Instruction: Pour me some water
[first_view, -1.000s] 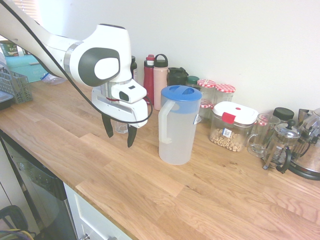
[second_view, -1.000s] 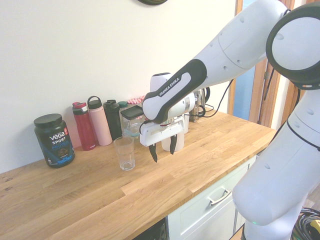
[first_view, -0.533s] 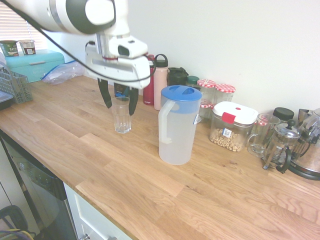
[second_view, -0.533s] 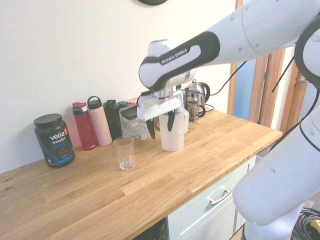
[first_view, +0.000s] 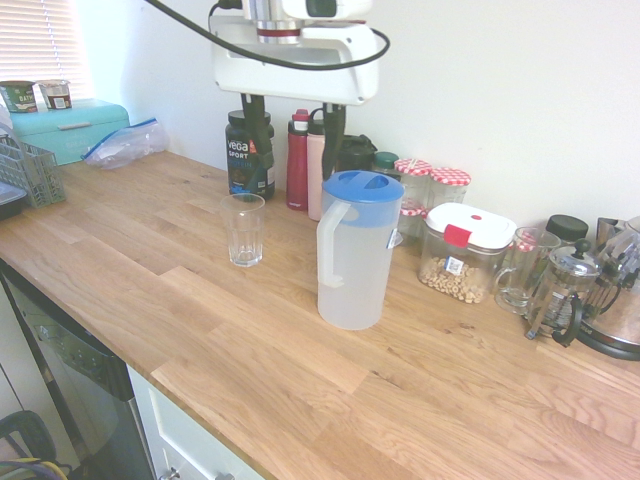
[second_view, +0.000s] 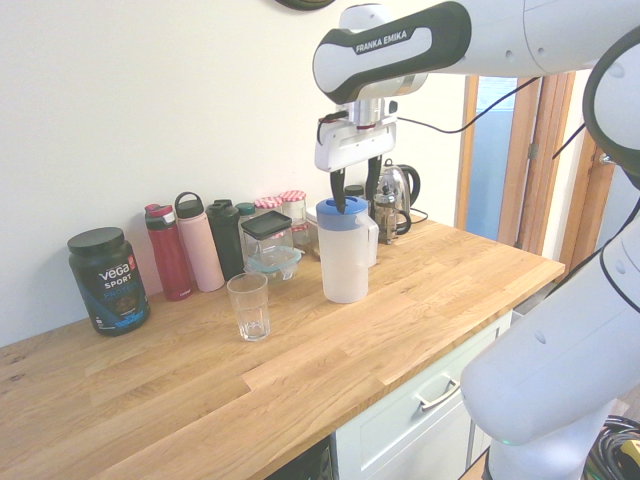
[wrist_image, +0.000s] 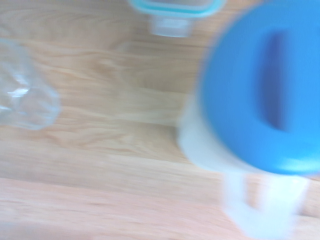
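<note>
A tall frosted plastic jug (first_view: 353, 262) with a blue lid (first_view: 363, 186) and white handle stands on the wooden counter, and the water (first_view: 350, 300) shows faintly through its lower part. My gripper (first_view: 295, 135) hangs open and empty above the counter, just over the jug's lid (second_view: 341, 212) in the second exterior view, where the gripper (second_view: 355, 193) points straight down. A small clear glass tumbler (first_view: 244, 229) stands upright to the jug's left. The wrist view shows the blurred blue lid (wrist_image: 260, 90) from above and the tumbler (wrist_image: 25, 95) beside it.
Along the wall stand a black Vega tub (first_view: 248, 155), red (first_view: 298, 160) and pink (first_view: 320, 165) bottles, red-lidded jars (first_view: 412, 190), a cereal container (first_view: 463, 252), a glass mug (first_view: 520, 270), a French press (first_view: 565, 292) and a kettle (first_view: 622, 300). A dish rack (first_view: 28, 172) sits far left.
The arm has risen and swung from beside the tumbler to a spot over the jug's lid. The fingers have stayed open. Jug and tumbler have not moved.
</note>
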